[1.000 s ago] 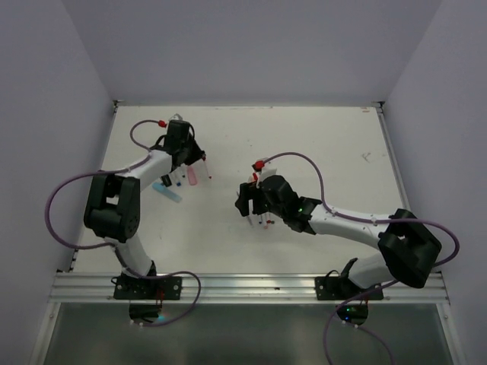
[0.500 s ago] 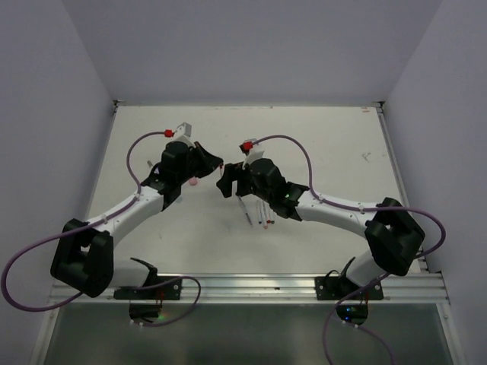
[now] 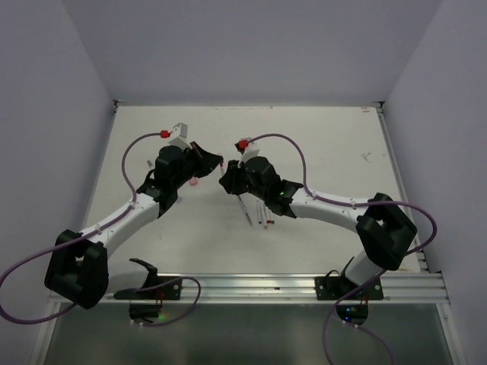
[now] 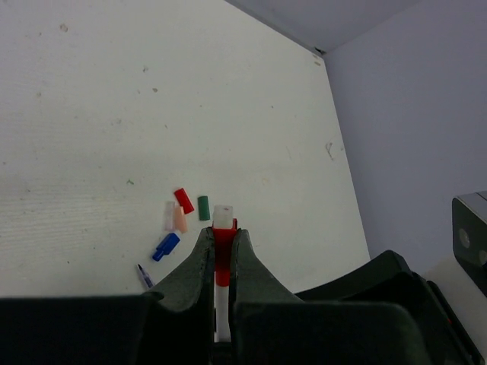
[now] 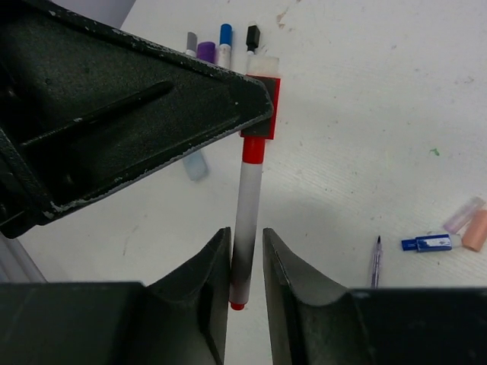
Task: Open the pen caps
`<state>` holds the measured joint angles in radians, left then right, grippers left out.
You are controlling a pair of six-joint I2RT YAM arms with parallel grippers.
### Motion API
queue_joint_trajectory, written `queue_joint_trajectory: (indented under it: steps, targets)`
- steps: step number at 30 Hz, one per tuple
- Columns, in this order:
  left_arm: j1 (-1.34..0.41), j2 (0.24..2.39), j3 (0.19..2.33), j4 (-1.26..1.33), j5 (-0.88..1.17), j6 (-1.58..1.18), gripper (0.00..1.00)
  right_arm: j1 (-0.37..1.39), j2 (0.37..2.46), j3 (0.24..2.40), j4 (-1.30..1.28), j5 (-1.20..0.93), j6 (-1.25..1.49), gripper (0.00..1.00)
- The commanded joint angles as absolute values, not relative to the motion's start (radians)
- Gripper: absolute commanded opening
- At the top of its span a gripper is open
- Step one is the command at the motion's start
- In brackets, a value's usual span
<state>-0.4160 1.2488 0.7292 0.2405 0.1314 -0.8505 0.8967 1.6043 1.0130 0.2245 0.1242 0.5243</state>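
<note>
Left arm: you have it reaching up-table, angled toward centre.
Left gripper (image 3: 215, 162): clamped tight.
Right arm: stretched leftward, facing the other.
Right gripper (image 3: 227, 181): fingers (image 5: 209, 281) narrowly parted, tips nearly meeting the left's.

Red-and-white pen (image 5: 245, 198) with red cap (image 4: 223, 237). Loose caps on off-white bench (image 4: 99, 122): red (image 4: 183, 201), green (image 4: 203, 207), blue (image 4: 164, 246), pale pink (image 4: 179, 220). Black jaws, purple cables (image 3: 293, 161).

White table (image 3: 335, 144) w/ faint marks, grey walls (image 3: 243, 46), metal rail (image 3: 251, 287) at near edge
</note>
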Motion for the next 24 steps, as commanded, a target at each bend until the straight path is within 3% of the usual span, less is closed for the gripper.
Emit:
queue_joint_trajectory:
  steps: [1, 4, 6, 10, 13, 24]
  targets:
    - [-0.423, 1.223, 0.712, 0.311, 0.172, -0.819, 0.0, 0.893, 1.601, 1.043, 0.275, 0.121, 0.528, 0.23]
    - [-0.423, 1.218, 0.712, 0.307, 0.179, -0.802, 0.07, 0.893, 1.591, 1.031, 0.278, 0.118, 0.517, 0.05]
    - [-0.423, 1.215, 0.715, 0.302, 0.179, -0.793, 0.14, 0.893, 1.58, 1.017, 0.278, 0.11, 0.506, 0.0]
    - [-0.423, 1.232, 0.736, 0.282, 0.196, -0.775, 0.31, 0.893, 1.566, 0.985, 0.301, 0.091, 0.499, 0.0]
    - [-0.423, 1.252, 0.756, 0.255, 0.213, -0.758, 0.35, 0.893, 1.562, 0.974, 0.305, 0.08, 0.479, 0.0]
    - [-0.423, 1.296, 0.785, 0.212, 0.212, -0.742, 0.37, 0.893, 1.563, 0.976, 0.308, 0.057, 0.428, 0.0]
